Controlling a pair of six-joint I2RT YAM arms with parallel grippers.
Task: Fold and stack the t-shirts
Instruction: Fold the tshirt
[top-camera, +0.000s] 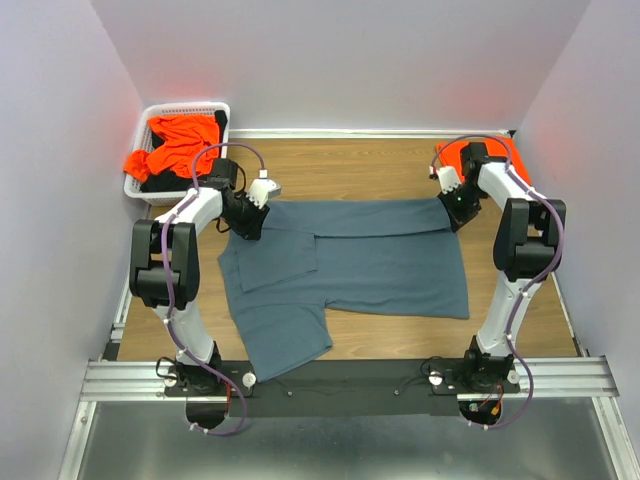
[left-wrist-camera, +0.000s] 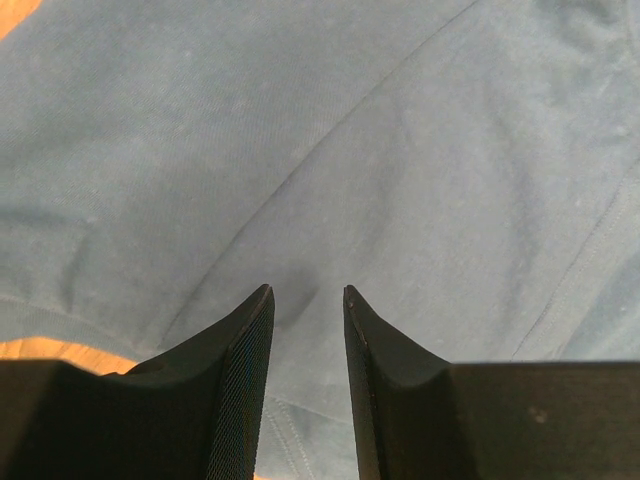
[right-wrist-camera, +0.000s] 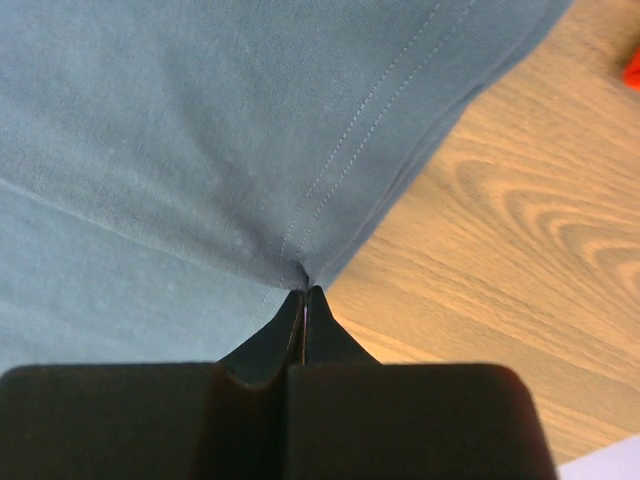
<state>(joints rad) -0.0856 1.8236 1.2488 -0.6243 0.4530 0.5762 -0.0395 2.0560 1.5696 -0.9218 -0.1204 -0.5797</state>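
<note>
The slate blue-grey t-shirt (top-camera: 350, 265) lies spread on the wooden table, its far edge folded over toward me. My left gripper (top-camera: 248, 225) is open just above the shirt's left shoulder part; in the left wrist view the gripper (left-wrist-camera: 305, 292) has cloth (left-wrist-camera: 330, 150) beneath and between its fingers. My right gripper (top-camera: 458, 212) is shut on the shirt's far right corner; the right wrist view shows the gripper (right-wrist-camera: 304, 292) pinching the hemmed edge (right-wrist-camera: 300, 262). An orange t-shirt (top-camera: 175, 145) lies in the basket. Another orange t-shirt (top-camera: 452, 153) lies behind the right arm.
The white slotted basket (top-camera: 215, 108) stands at the far left corner. Bare wooden table (top-camera: 350, 165) shows beyond the shirt and at its right (right-wrist-camera: 520, 260). White walls close the sides and back. The arm bases sit on a black rail (top-camera: 350, 375) at the near edge.
</note>
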